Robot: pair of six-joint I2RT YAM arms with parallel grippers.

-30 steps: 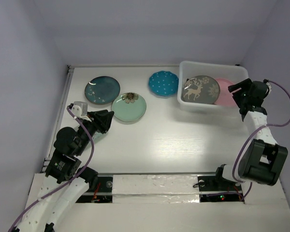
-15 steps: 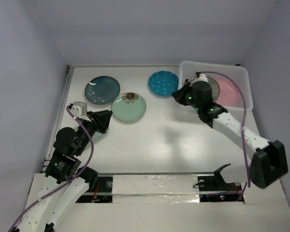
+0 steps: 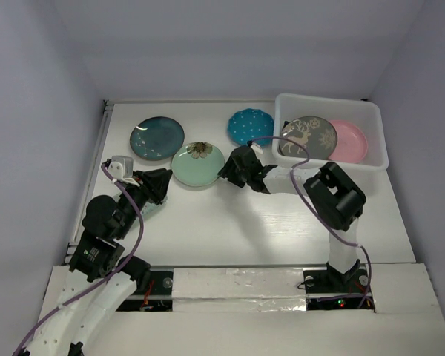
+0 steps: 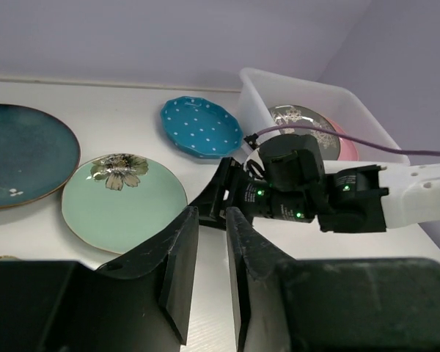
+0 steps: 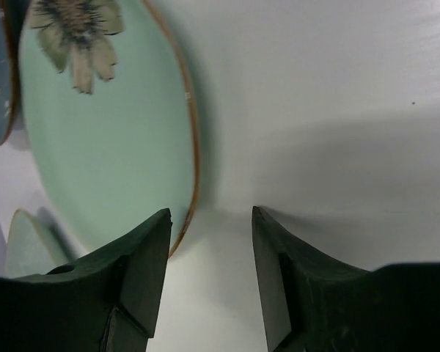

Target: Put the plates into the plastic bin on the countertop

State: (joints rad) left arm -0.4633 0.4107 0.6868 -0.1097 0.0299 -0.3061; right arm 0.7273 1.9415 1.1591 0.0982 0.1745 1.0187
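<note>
- Plates: the grey reindeer plate and the pink plate lie side by side in the plastic bin. The grey one overlaps the pink one's left edge.
- I see the bin at the far right of the desk, close to the lavender walls.
- Three more plates lie out on the desk. The blue dotted plate is just beside the bin's left wall, the mint green flower plate is nearer me, and the dark teal plate is just beside the mint one on its far left.
- My right end effector is low at the mint plate's right rim with its jaws apart. The rim runs into the gap close to one finger, and the rest of the gap is bare desk. I see no grip on it.
- My right arm reaches leftward across the front of the bin, and its purple cable loops over the reindeer plate.
- My left end effector sits near the mint plate's near left edge. Its jaws are narrow, with only bare desk showing through the slit.
- A pale edge shows beyond the mint plate in the right wrist view. I cannot tell what it is.
</note>
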